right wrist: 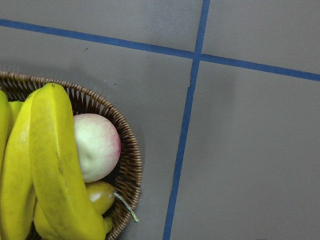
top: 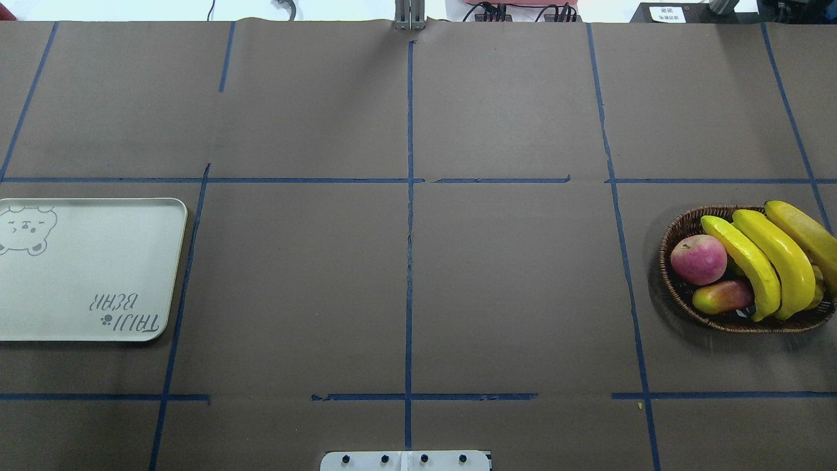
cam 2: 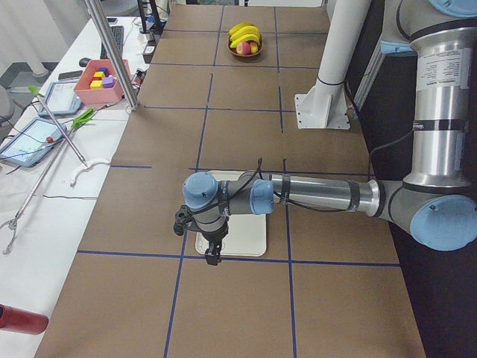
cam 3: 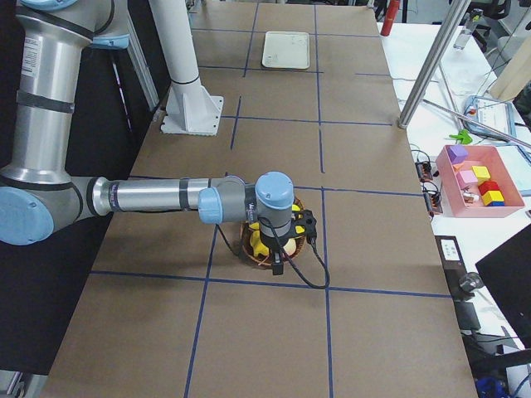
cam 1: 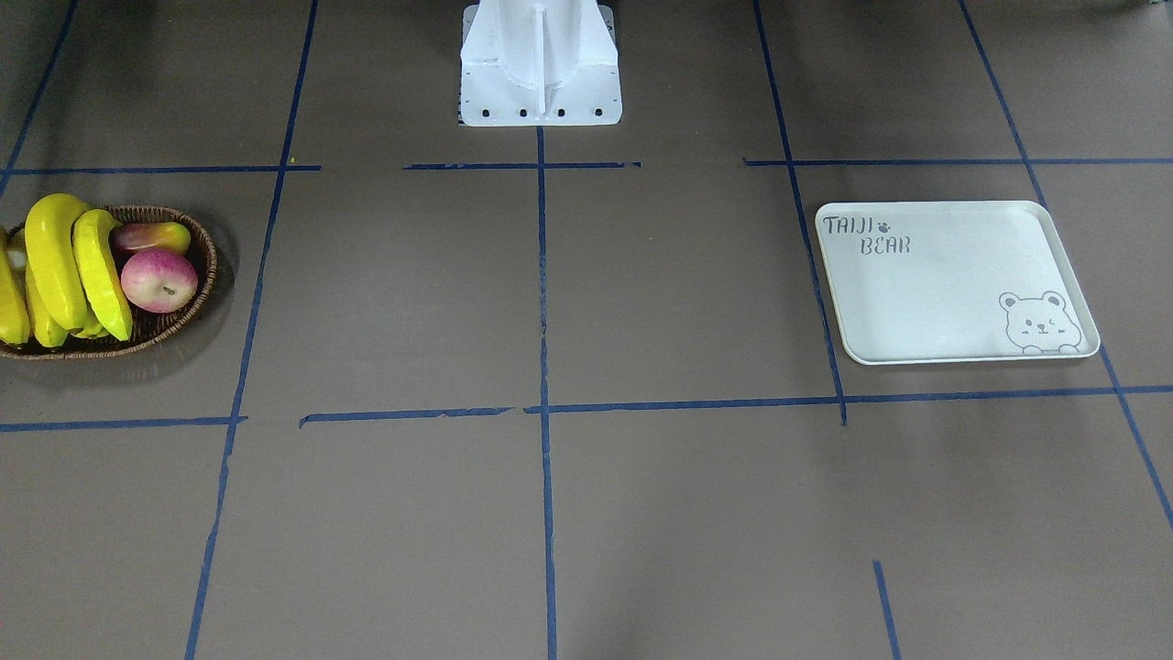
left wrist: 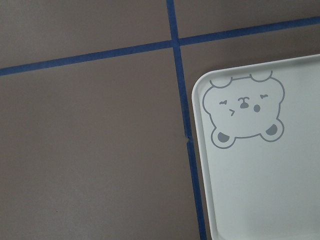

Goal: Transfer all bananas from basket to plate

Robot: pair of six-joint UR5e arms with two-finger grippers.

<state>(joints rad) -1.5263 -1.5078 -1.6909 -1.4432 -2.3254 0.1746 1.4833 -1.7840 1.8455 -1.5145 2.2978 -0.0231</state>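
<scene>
Several yellow bananas [top: 771, 261] lie side by side in the brown wicker basket [top: 680, 297] at the table's right end; they also show in the front view as bananas [cam 1: 55, 266] in the basket [cam 1: 188, 316]. The white plate [top: 85, 275] with its bear drawing lies bare at the left end, plate [cam 1: 935, 293]. My left gripper [cam 2: 212, 257] hangs above the plate [cam 2: 250, 235]; I cannot tell if it is open or shut. My right gripper [cam 3: 276, 267] hangs over the basket [cam 3: 247, 247]; its state I cannot tell either. The right wrist view shows bananas [right wrist: 55, 165] below.
A red apple [top: 698, 258] and a small red-green fruit [top: 722, 296] share the basket. The white robot base [cam 1: 541, 64] stands at the table's middle edge. A pink box of blocks [cam 3: 481, 178] and a metal post [cam 3: 431, 62] stand on the side bench.
</scene>
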